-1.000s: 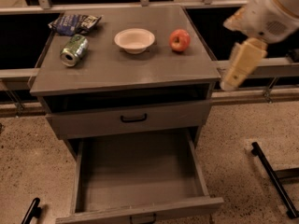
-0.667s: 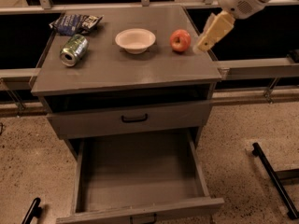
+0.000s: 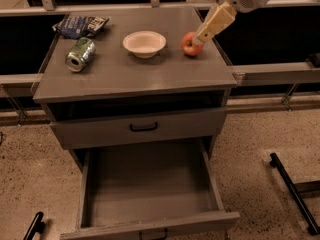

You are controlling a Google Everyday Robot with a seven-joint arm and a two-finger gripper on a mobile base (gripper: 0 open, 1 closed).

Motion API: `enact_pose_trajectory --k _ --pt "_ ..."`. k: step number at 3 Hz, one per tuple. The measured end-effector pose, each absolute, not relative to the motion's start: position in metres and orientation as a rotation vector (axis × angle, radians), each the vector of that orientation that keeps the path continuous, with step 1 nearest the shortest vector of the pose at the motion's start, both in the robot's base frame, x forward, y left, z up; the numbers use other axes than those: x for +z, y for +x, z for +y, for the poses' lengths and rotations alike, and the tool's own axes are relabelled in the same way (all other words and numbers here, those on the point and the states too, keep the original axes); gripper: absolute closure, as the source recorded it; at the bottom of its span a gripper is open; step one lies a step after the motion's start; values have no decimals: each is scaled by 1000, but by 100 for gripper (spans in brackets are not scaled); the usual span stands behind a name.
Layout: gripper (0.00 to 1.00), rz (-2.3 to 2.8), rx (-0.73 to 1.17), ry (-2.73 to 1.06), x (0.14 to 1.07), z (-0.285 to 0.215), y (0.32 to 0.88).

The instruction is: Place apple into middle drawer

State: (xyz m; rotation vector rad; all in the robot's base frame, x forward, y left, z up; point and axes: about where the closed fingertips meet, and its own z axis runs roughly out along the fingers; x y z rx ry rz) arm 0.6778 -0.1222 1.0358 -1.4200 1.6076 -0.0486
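The red apple sits on the grey cabinet top, at its right side next to the white bowl. My gripper comes down from the upper right on a cream-coloured arm and its tip is right at the apple's right side, partly covering it. The middle drawer is pulled out wide below, with a bare grey floor and nothing in it. It lies well below and in front of the apple.
A green soda can lies on its side at the left of the top, and a dark snack bag behind it. The drawer with the black bar handle is closed. Black base legs lie on the floor at the right.
My gripper has moved from beside the cabinet's right edge up and leftwards over the top, and now reaches the apple. The apple, bowl and can have not moved.
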Motion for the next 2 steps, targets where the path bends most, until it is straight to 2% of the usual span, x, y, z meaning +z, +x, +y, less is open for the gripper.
enact_pose_trajectory --k 1,2 --pt "0 1623 -29 -1341 1026 -121 699" --pt "0 1668 -6 -1196 997 -124 751"
